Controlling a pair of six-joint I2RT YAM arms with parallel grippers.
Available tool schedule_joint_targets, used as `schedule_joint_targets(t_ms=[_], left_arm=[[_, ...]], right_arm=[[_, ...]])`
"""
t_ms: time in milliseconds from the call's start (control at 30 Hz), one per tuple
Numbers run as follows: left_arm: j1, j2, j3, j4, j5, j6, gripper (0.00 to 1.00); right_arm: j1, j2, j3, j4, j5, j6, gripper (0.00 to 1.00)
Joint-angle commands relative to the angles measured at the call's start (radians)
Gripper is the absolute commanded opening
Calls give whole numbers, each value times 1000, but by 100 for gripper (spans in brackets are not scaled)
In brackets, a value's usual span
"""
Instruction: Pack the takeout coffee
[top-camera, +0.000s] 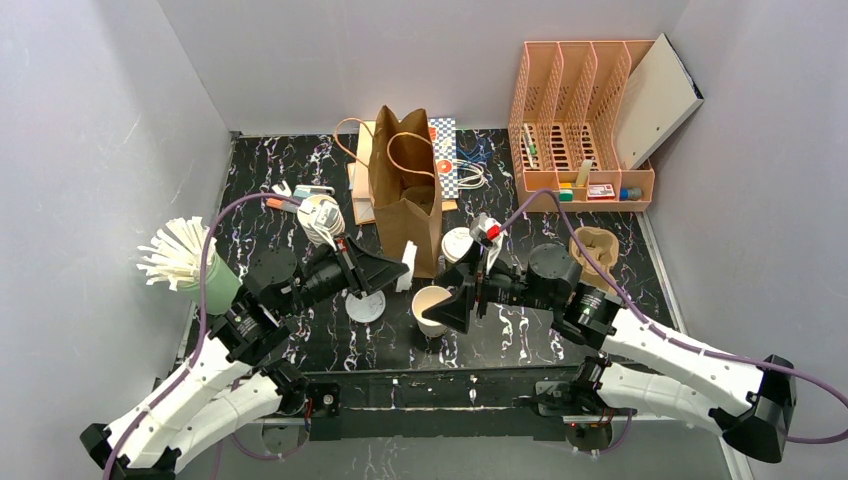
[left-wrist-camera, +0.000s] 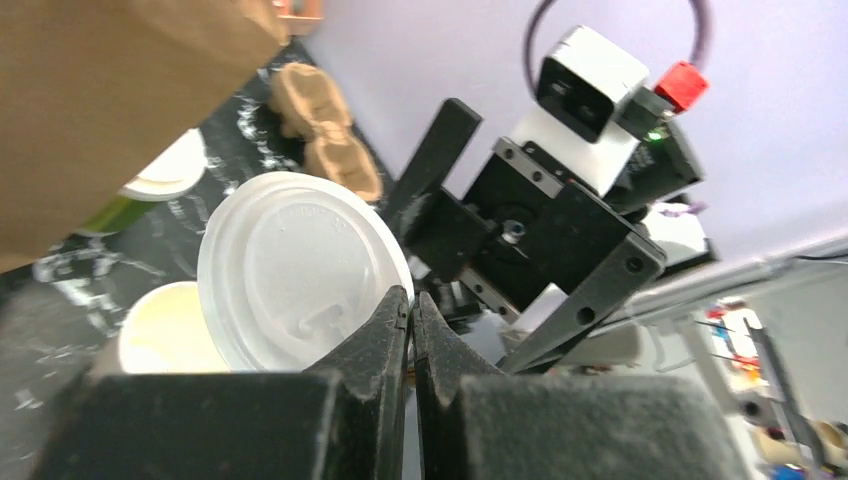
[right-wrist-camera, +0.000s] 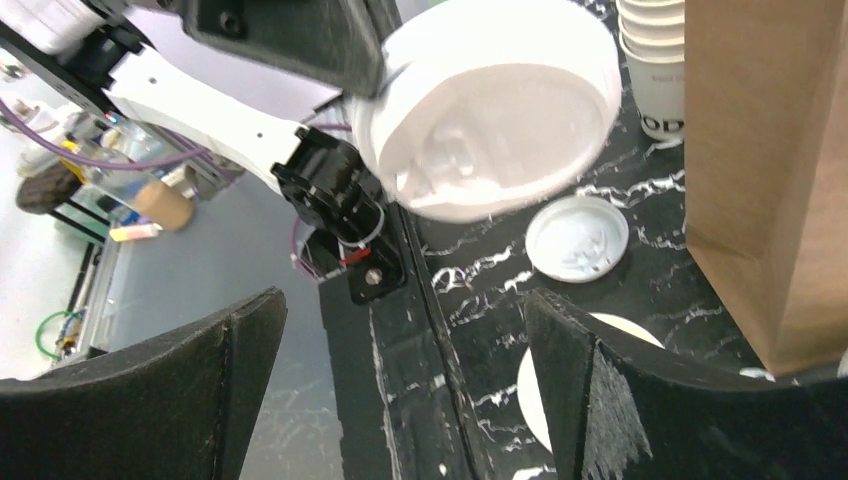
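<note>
My left gripper (left-wrist-camera: 411, 295) is shut on the rim of a white sip lid (left-wrist-camera: 295, 265) and holds it tilted in the air, just above and to the left of an open cream paper cup (top-camera: 431, 304). The same lid (right-wrist-camera: 490, 110) shows large at the top of the right wrist view. My right gripper (right-wrist-camera: 402, 300) is open beside that cream cup (right-wrist-camera: 532, 392), with nothing between its fingers. A capped cup with a white lid (top-camera: 457, 243) stands against the brown paper bag (top-camera: 405, 190); its green side (left-wrist-camera: 113, 214) shows in the left wrist view.
A second white lid (top-camera: 366, 307) lies flat on the black marble table. A stack of lidless cups (top-camera: 320, 215) stands left of the bag. A pulp cup carrier (top-camera: 592, 250) sits at right, an orange file rack (top-camera: 580, 130) behind it, and a green cup of white sticks (top-camera: 195, 262) at far left.
</note>
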Motion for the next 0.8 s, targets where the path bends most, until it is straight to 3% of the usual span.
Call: schedule_joint_targets(t_ms=[0,500,767], left_arm=[[-5,9,-48,315,150,-179,0],[-5,74,-57,433,183,-313,0],[-5,90,-73,463,180,-326,0]], right_arm=[[5,-5,62,161,-20,55,98],[5,-48,60,219,239,49,98],[4,-10,75,239,216,130,98]])
